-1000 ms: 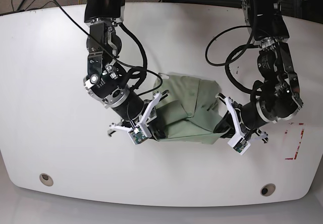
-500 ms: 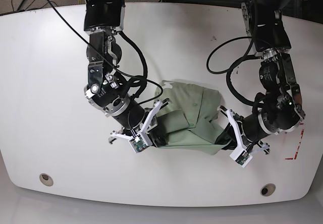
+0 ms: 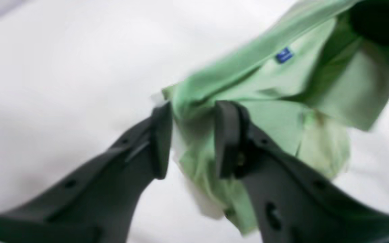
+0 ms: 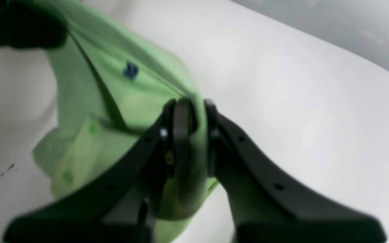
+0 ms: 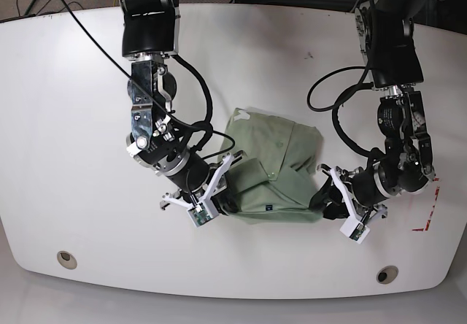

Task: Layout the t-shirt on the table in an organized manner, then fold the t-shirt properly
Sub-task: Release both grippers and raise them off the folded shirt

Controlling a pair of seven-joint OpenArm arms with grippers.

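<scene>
Pale sage-green t-shirt (image 5: 276, 171), bunched and creased on white desk (image 5: 66, 134); right fingers (image 4: 181, 135) pinching fabric, left fingers (image 3: 160, 141) spread around an edge.

Bare table (image 5: 66, 120) around bunched t-shirt (image 5: 281, 160)

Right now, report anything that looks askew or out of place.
The t-shirt is bunched unevenly, its near edge held up off the table, layers overlapping crookedly. The right gripper pinches one edge; cloth sits loosely between the left gripper fingers.
</scene>
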